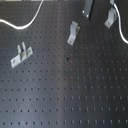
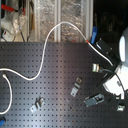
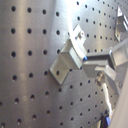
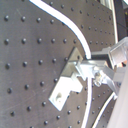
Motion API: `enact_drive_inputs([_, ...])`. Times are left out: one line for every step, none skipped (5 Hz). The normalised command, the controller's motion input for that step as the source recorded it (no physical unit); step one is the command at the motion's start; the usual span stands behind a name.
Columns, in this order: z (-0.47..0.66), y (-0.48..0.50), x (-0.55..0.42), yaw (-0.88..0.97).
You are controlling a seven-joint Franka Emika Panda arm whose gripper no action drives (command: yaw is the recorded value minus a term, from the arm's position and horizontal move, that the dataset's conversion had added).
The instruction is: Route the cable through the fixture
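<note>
One white cable [image 4: 80, 40] beside a bracket [image 4: 67, 82], near the tool [image 4: 102, 75], grip state unclear

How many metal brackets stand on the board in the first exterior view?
3. The left bracket sits at the first exterior view's left, the middle bracket upper centre, the right bracket top right. Others may lie outside the frame.

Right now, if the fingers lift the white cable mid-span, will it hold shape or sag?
Likely sags: the white cable is thin and already lies in loose curves across the perforated board. Probably light, far thinner than the metal bracket beside it. It may slide sideways when tugged.
</note>
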Motion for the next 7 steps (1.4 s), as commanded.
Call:
enact_drive_inputs([0.13,-0.001,0.001,0.0])
enact_drive_inputs([0.18,0.03,-0.024,0.0])
enact_drive_inputs([0.23,0.059,-0.047,0.0])
enact_drive_inputs([0.21,0.081,-0.12,0.0])
enact_drive_inputs([0.19,0.111,-0.182,0.03])
enact_drive_inputs([0.16,0.081,-0.211,0.01])
enact_drive_inputs([0.18,0.066,-0.218,0.0])
